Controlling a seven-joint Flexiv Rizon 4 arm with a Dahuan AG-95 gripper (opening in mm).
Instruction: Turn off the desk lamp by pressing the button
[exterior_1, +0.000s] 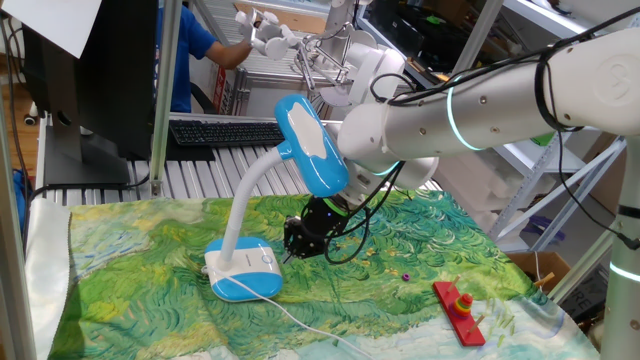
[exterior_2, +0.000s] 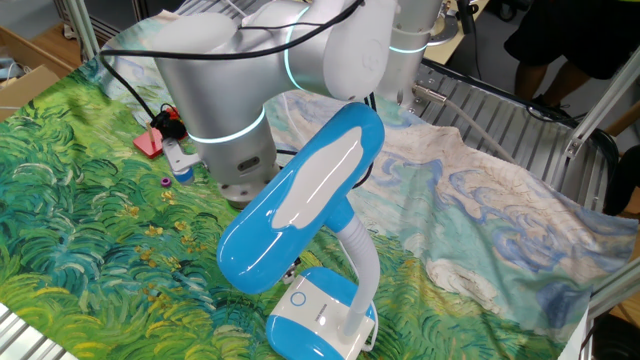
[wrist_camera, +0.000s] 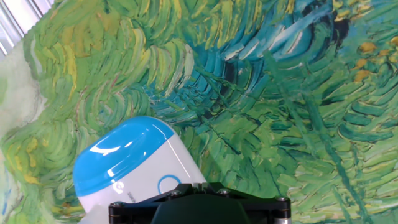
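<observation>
Scanning from frame left in one fixed view: desk lamp (exterior_1: 262, 220) sits lower left of center on the green painted cloth (exterior_1: 130, 270), blue-and-white base down at approx the lower-left-center, white gooseneck curving up and right to the oblong blue head above. Gripper (exterior_1: 291, 250) is just right of the base, black, low, tips near the base's right edge; can't tell if touching. Farther right, a red block (exterior_1: 459, 310) lies well apart at lower right, not relevant. In the other fixed view the head blocks most of the hand, but the base shows at bottom center w/ a small ring mark, the button (exterior_2: 298, 298), on the white top plate's left end. Hand view: base at lower left, ring mark right at the bottom edge, just above the black gripper body, so the button lies directly under/ahead of the fingers, slightly left of center. Base's long axis runs up-left to down-right in that view, button at the near end. Jaws: fingertips visible in the first fixed view, pressed together, closed. My read: remaining move is a short push down onto the ring; lamp head shows no clear glow either way.
</observation>
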